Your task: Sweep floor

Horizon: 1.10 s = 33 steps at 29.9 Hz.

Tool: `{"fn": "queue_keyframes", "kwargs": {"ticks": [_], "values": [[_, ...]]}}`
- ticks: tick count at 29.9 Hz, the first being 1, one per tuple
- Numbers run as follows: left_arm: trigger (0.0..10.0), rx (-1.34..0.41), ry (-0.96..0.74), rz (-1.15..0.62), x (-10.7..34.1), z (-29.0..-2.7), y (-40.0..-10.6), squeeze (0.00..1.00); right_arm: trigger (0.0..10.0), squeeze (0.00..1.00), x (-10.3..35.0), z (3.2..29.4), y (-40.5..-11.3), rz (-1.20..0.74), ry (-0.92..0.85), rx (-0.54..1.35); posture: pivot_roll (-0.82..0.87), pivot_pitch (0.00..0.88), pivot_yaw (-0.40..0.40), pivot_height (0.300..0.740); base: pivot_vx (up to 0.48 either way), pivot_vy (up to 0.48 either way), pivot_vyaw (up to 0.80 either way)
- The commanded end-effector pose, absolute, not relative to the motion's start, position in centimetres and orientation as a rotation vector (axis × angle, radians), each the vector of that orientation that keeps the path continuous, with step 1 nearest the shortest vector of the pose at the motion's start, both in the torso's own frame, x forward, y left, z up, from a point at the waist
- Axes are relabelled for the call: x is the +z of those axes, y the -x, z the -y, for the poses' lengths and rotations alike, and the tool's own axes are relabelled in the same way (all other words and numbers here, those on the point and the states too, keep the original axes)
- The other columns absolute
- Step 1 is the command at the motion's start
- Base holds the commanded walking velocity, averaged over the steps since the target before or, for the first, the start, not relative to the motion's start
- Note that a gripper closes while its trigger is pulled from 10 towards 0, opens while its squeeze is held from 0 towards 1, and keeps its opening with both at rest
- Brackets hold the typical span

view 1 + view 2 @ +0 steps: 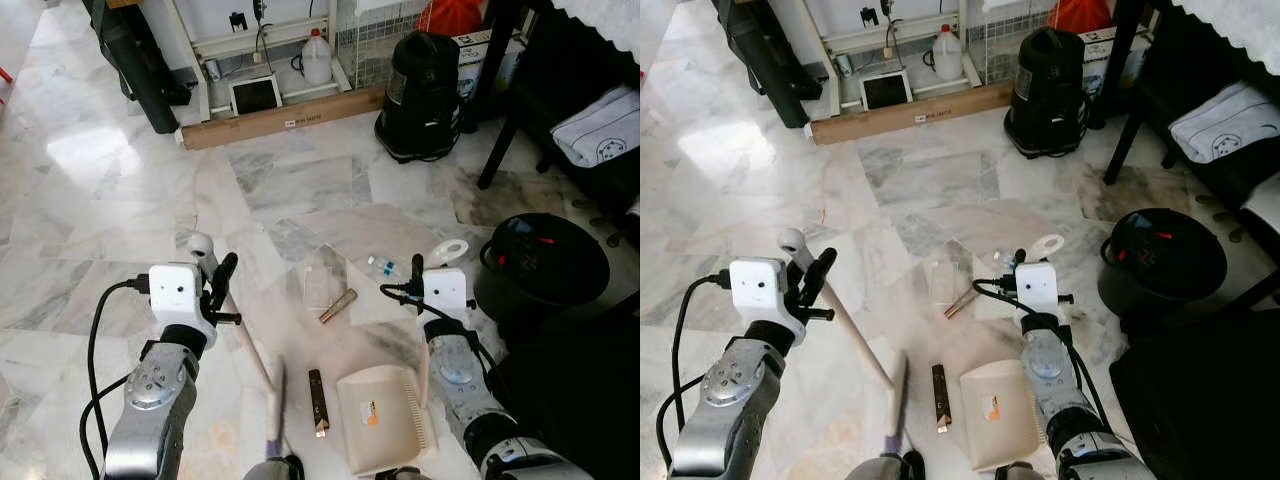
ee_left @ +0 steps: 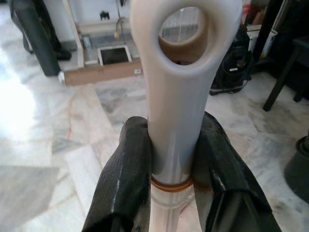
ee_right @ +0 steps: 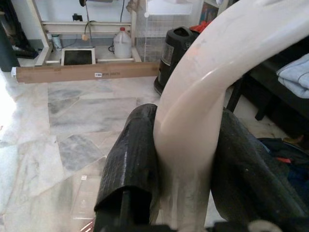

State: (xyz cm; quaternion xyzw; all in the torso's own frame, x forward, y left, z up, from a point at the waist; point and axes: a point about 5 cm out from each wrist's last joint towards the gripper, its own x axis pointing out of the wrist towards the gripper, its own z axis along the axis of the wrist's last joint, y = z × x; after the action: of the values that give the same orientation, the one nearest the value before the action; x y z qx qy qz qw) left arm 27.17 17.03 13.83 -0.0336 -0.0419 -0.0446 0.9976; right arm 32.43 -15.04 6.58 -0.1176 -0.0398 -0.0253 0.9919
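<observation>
My left gripper is shut on the broom near the white looped top of its handle. The wooden shaft slants down to the brush head on the floor between my arms. My right gripper is shut on the cream handle of the dustpan, which rests flat on the marble floor. Litter lies ahead of both tools: a clear plastic packet, a short brown tube, a brown bar and a small bottle.
A black bin stands just to my right. Farther ahead are a black canister appliance, a long cardboard box, a white jug and black table legs. Open marble floor lies to the left.
</observation>
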Motion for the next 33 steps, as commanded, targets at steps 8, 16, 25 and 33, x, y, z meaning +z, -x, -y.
{"fn": "queue_keyframes", "kwargs": {"ticks": [8, 16, 25, 33], "values": [[10.0, -0.109, 0.081, 0.043, 12.9, -17.4, -27.8, 0.00, 10.0, 0.00, 3.9, 15.0, -31.0, -0.050, 0.248, -0.044, 0.24, 0.243, 0.098, 0.740, 0.000, 0.000, 0.00], [10.0, -0.192, 0.165, 0.008, 12.9, -16.4, -28.2, 0.00, 10.0, 0.00, 4.5, 14.8, -31.4, -0.026, 0.241, -0.040, 0.23, 0.243, 0.097, 0.740, 0.000, 0.000, 0.00], [10.0, -0.163, 0.314, 0.009, 13.2, -16.5, -28.7, 0.00, 10.0, 0.00, 4.7, 14.7, -31.5, -0.018, 0.237, -0.036, 0.22, 0.237, 0.091, 0.740, 0.000, 0.000, 0.00], [10.0, -0.178, 0.562, 0.027, 14.8, -16.9, -29.2, 0.00, 10.0, 0.00, 5.1, 14.5, -31.9, -0.012, 0.232, -0.031, 0.22, 0.224, 0.084, 0.740, 0.000, 0.000, 0.00]]}}
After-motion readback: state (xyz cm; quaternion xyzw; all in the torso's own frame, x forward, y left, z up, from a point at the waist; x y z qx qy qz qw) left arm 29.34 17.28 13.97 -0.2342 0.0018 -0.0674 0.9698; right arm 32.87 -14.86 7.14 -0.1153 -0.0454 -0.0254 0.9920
